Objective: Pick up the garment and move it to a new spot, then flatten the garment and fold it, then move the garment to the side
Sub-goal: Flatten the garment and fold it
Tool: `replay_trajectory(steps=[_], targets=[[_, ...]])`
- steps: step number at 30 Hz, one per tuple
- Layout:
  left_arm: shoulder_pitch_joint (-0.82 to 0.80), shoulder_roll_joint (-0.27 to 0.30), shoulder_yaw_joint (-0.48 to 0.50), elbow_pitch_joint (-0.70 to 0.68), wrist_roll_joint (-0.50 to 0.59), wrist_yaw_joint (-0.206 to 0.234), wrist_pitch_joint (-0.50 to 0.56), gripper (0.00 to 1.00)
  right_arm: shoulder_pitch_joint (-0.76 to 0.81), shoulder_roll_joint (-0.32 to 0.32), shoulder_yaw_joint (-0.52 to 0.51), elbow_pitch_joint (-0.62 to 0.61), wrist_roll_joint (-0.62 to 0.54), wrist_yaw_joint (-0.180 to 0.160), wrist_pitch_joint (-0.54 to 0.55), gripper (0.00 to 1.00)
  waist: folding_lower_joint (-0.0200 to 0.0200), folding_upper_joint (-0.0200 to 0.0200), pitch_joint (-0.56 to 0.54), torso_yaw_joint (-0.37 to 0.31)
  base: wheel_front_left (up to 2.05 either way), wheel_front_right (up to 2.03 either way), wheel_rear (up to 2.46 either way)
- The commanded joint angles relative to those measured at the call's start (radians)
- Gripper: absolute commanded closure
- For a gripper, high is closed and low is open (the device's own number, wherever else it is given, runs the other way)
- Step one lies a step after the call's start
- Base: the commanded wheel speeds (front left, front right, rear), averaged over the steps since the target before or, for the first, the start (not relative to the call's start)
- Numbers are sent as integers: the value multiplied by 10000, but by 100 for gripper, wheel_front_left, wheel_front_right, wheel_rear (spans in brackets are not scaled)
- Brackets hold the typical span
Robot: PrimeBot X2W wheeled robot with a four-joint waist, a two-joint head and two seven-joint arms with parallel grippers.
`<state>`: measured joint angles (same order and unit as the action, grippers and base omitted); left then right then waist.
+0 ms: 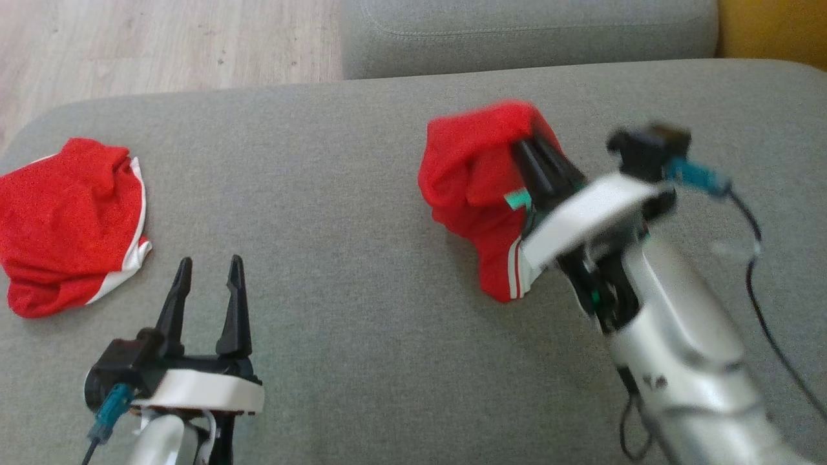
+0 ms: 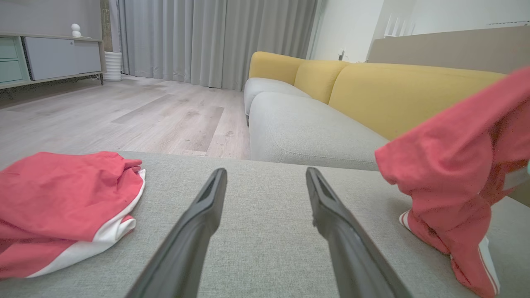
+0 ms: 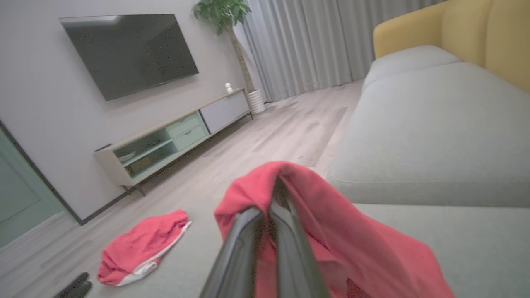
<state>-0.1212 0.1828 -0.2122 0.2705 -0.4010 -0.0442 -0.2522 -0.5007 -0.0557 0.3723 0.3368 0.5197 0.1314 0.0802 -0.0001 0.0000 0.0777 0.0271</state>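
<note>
Well, nearest to me the left gripper (image 1: 210, 268) hangs low over the grey seat cushion (image 1: 362, 271), jaws spread wide and holding nothing. Beyond it on my right, the right gripper (image 1: 535, 158) has its two dark fingers pressed together on a bunched fold of the red garment (image 1: 468, 174), which looks like shorts with white side stripes. The cloth is pulled up into a peak at the fingertips, while its lower striped hem touches the cushion, right of centre.

My worries from here start with the pinch. It takes only a small fold near the top, so the weight of the hanging cloth could pull it out of the fingers if I swing the arm quickly. The hem dragging over the rough upholstery would add to that pull. The garment is also crumpled round the fingers — once set down it may land in a heap with layers doubled under, making the flattening harder. The right arm is blurred in the head view, so I can't judge how deep the fold sits between the fingers.

Farther left lies a second red garment (image 1: 64, 219) near the cushion's edge; a drop spot too close to it could tangle the two. Past the cushion is the wooden floor (image 1: 161, 39) — an overshoot would send the cloth off the edge.
</note>
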Motion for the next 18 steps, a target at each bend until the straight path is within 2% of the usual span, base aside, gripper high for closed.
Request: replay_trajectory(steps=[1,3,5,9,13,18], targets=[[-278,129,461,-363,101,-8,-95,0,-930,55,379,-597,267,-7,87,100,1,0,33,-15,0,0,0],[-304,113,495,-398,123,-20,-95,0,-1681,55,893,-911,693,-7,131,100,1,0,76,-25,0,0,0],[-324,92,531,-435,146,-33,-95,0,-2600,55,1250,-1003,477,-7,-62,100,1,0,118,-34,0,0,0],[-304,26,578,-454,196,-56,-95,0,-4102,55,1397,-1102,818,-7,-868,100,1,0,115,-35,0,0,0],[-224,-15,651,-480,253,-56,-95,0,-4932,55,936,-1121,1121,-7,-1725,100,1,0,66,-119,0,0,0],[-151,-64,710,-526,317,-58,-95,0,-4017,55,-247,-174,658,-7,-1365,100,1,0,23,-247,0,0,0]])
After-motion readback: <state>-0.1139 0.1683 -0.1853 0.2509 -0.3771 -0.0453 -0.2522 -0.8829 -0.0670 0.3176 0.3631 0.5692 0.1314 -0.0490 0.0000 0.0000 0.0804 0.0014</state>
